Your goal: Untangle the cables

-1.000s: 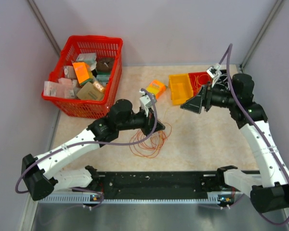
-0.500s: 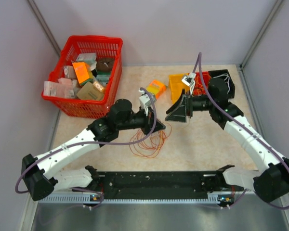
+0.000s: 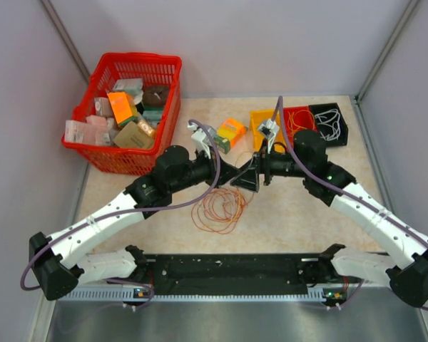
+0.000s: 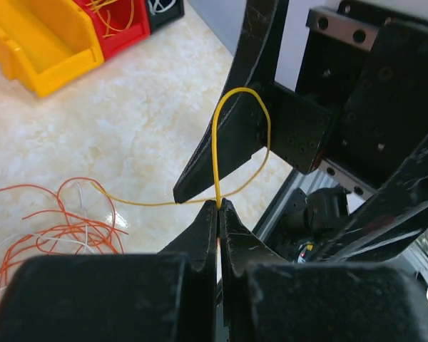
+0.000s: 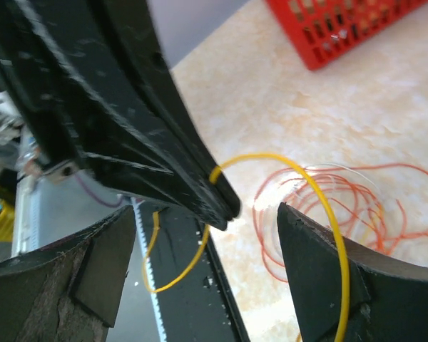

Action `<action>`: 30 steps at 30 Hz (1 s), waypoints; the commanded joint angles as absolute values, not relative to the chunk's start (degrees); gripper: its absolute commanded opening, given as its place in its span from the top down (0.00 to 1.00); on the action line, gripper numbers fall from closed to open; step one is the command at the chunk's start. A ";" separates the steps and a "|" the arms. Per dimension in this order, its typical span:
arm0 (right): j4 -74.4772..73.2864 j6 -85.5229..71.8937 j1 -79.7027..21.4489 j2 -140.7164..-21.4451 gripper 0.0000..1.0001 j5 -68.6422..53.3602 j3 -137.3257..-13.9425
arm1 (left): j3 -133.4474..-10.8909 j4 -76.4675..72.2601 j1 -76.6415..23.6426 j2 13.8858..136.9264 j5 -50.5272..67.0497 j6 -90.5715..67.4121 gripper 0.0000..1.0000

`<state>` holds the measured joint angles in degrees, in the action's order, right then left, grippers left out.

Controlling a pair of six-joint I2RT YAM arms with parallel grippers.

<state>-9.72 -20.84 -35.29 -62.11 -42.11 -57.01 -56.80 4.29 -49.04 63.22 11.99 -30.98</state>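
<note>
Bare table right of cables, bins behind them, left gripper pinched tight on yellow wire, right gripper stood wide around that tip, gripping nothing.

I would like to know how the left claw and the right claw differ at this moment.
The left claw is shut, pinching the yellow cable; the right claw is open and holds nothing. The left claw's tip pokes into the gap of the right claw, whose fingers stand either side of it. Both are black and meet tip to tip above the table.
</note>
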 commanded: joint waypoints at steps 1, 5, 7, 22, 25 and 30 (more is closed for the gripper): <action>-13.36 -19.85 -38.75 -61.43 0.20 -25.24 -59.15 | -57.92 1.41 -48.87 61.26 4.15 -36.73 1.00; -15.11 -24.78 -43.67 -62.57 0.23 -14.18 -59.85 | -56.34 -1.58 -48.87 61.00 -1.65 -40.86 1.00; -16.95 -26.09 -46.04 -62.84 0.23 -7.33 -60.29 | -56.42 -1.23 -48.96 61.17 -4.21 -41.92 1.00; -26.71 -25.75 -57.04 -67.23 0.45 21.17 -67.50 | -56.78 -0.26 -49.39 62.75 -15.11 -47.98 1.00; -27.60 -26.19 -57.48 -68.02 0.57 22.23 -68.29 | -56.60 -0.18 -49.48 63.02 -16.43 -49.65 1.00; -27.60 -26.10 -58.01 -70.05 0.84 22.67 -68.91 | -57.30 -0.70 -49.66 64.51 -16.61 -51.59 1.00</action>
